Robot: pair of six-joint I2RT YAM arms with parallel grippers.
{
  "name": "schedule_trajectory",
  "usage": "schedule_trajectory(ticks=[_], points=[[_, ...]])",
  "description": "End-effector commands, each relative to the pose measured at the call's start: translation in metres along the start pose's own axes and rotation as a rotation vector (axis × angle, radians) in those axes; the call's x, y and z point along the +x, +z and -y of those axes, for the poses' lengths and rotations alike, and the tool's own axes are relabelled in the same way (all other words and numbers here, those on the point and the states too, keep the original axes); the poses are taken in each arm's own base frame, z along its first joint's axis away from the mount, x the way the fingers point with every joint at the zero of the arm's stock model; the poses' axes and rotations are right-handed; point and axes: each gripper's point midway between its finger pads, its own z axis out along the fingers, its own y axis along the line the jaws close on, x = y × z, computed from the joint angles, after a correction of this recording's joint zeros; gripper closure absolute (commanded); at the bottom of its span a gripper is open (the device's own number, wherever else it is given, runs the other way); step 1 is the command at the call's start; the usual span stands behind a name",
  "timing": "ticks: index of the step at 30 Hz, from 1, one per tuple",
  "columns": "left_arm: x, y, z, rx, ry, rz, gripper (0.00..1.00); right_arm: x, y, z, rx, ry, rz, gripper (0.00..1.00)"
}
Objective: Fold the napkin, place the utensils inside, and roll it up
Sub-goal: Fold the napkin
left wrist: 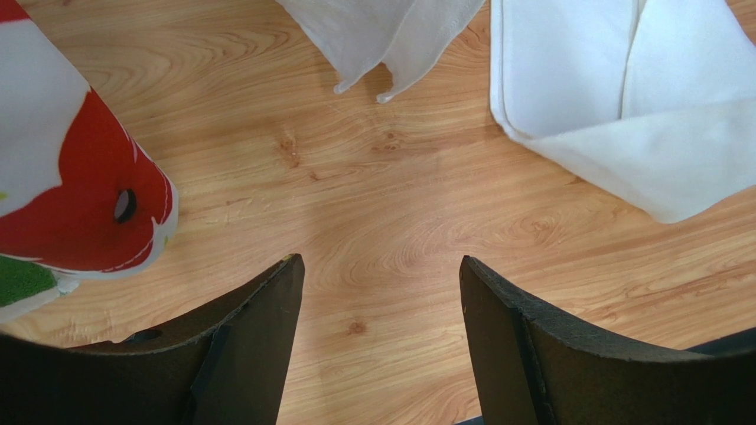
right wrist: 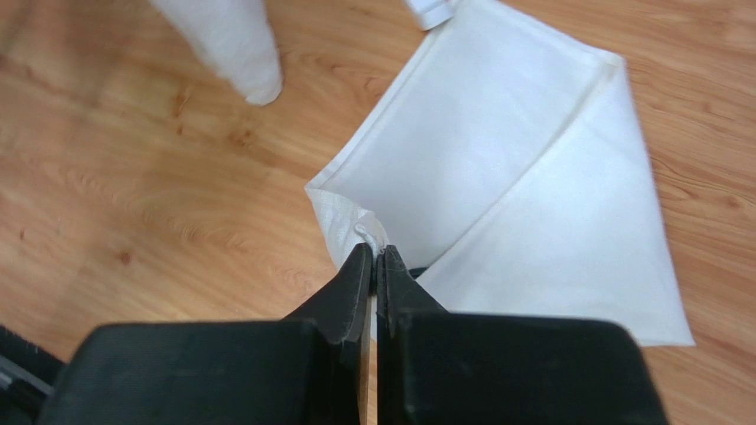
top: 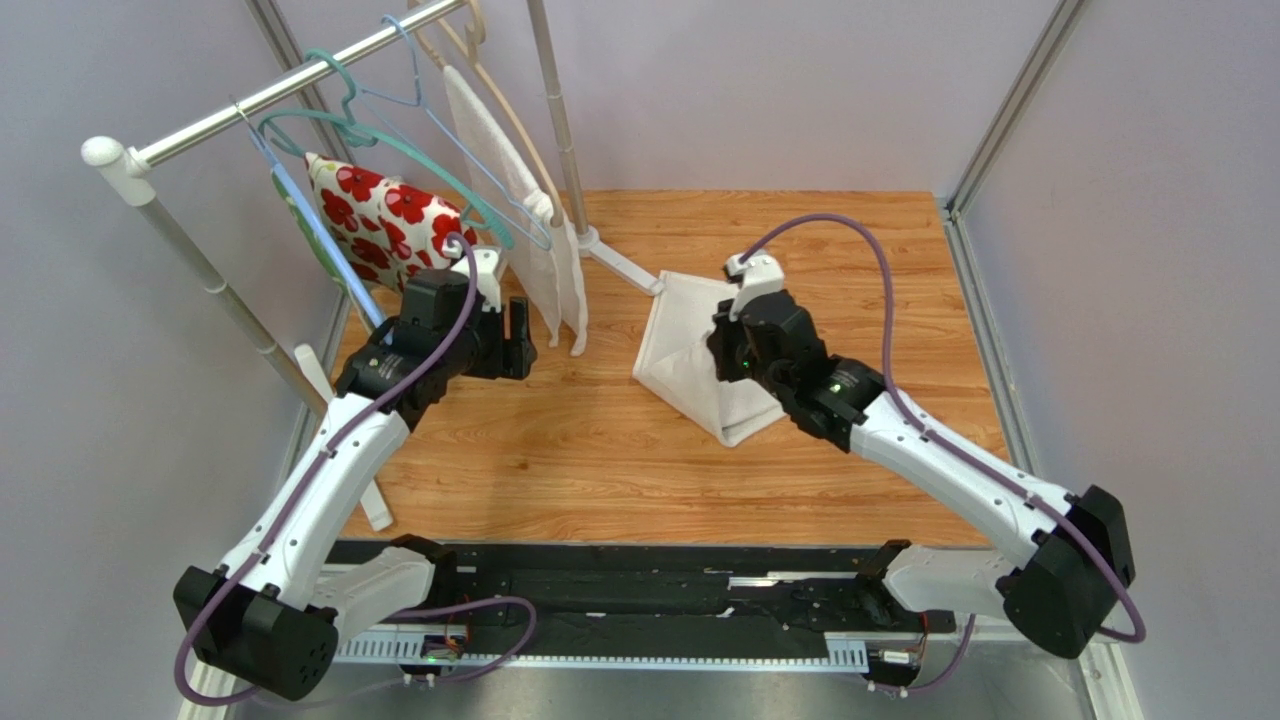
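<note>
Lab cell, panel walls [top: 781, 90], aluminium frame posts [top: 1022, 93]

Plain off-white napkin [top: 684, 353] [right wrist: 506, 159] of soft cloth, on the wooden table [top: 601, 450], right of centre. Partly folded: one large triangular flap laid over the rest, layers doubled along one edge. Only partly flat against the wood. One corner bunched and raised well up, pinched in the closed right gripper [right wrist: 374, 255].

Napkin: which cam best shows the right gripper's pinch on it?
Right wrist: the right gripper is shut on a bunched corner of the napkin. Top external shows the napkin folded, but the arm hides the pinch. Left wrist catches only part of it, not the pinch.
</note>
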Motion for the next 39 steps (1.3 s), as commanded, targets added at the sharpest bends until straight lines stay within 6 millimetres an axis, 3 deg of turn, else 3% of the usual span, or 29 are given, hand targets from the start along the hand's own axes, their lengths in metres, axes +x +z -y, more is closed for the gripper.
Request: schedule_trajectory(ticks=[1, 4, 12, 15, 18, 22, 28, 31, 39], points=[[-0.005, 0.003, -0.001, -0.002, -0.022, 0.018, 0.26, 0.000, -0.009, 0.049, 0.118, 0.155, 0.014, 1.00], [-0.006, 0.003, -0.001, 0.000, -0.025, 0.017, 0.26, -0.002, -0.016, 0.073, 0.178, 0.233, 0.042, 1.00], [-0.005, 0.004, 0.000, 0.012, -0.025, 0.014, 0.26, 0.043, -0.013, 0.145, 0.380, 0.360, 0.009, 1.00], [-0.005, 0.004, 0.002, 0.021, -0.025, 0.012, 0.26, 0.053, -0.006, 0.163, 0.398, 0.394, 0.009, 1.00], [-0.005, 0.004, 0.003, 0.027, -0.027, 0.013, 0.26, 0.060, 0.005, 0.172, 0.395, 0.393, -0.002, 1.00], [-0.003, 0.005, 0.004, 0.032, -0.027, 0.007, 0.26, 0.067, 0.022, 0.171, 0.344, 0.367, -0.023, 1.00], [-0.002, 0.006, 0.005, 0.039, -0.026, 0.001, 0.26, 0.046, 0.026, 0.160, 0.256, 0.325, 0.044, 1.00], [-0.002, 0.007, 0.005, 0.041, -0.027, 0.001, 0.26, 0.033, 0.021, 0.169, 0.293, 0.295, 0.099, 1.00], [0.000, 0.009, 0.007, 0.051, -0.029, -0.012, 0.26, 0.071, 0.029, 0.204, 0.455, 0.329, 0.026, 1.00]])
